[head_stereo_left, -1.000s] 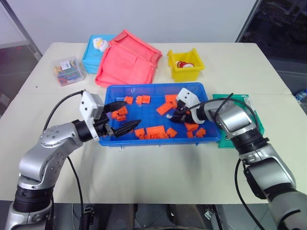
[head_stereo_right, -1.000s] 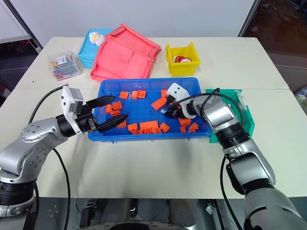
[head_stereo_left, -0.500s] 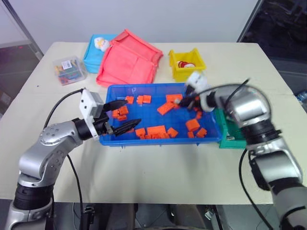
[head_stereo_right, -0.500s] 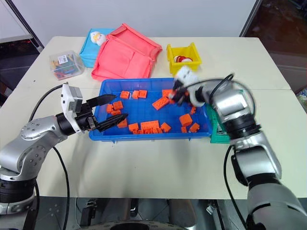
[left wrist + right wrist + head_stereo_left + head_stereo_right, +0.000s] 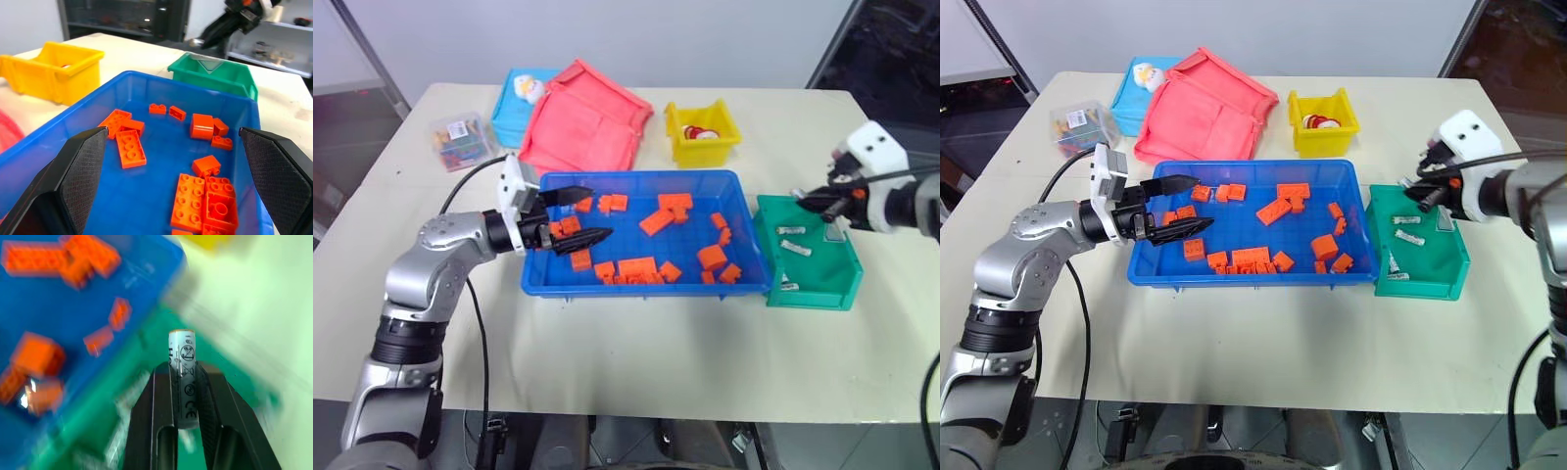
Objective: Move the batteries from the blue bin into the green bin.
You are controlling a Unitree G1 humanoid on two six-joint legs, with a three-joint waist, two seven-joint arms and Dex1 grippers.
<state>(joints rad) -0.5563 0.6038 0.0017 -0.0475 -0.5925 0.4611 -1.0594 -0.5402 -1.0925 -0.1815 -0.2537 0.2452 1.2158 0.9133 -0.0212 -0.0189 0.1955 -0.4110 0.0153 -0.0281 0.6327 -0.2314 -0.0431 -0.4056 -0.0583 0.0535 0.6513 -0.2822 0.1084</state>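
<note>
The blue bin (image 5: 646, 290) lies mid-table and holds several orange bricks (image 5: 632, 267). To its right stands the green bin (image 5: 832, 284) with four batteries (image 5: 796, 248) lying in it. Over the green bin's far end hangs my right gripper (image 5: 810, 199), shut on one silver-white battery (image 5: 182, 377) that stands upright between its fingers (image 5: 155, 421). Low over the left end of the blue bin, my left gripper (image 5: 598, 213) stands open and points right, with nothing between its fingers (image 5: 73, 181).
A yellow bin (image 5: 702, 133) with red and white pieces stands behind the blue bin. Further left are a pink-red tray (image 5: 582, 122), a light-blue box (image 5: 512, 96) and a clear box (image 5: 460, 143) of coloured bits. Bare table lies in front.
My right gripper rose out of the blue bin and swung right to above the green bin, now shut on the battery. The left gripper edged further over the blue bin.
</note>
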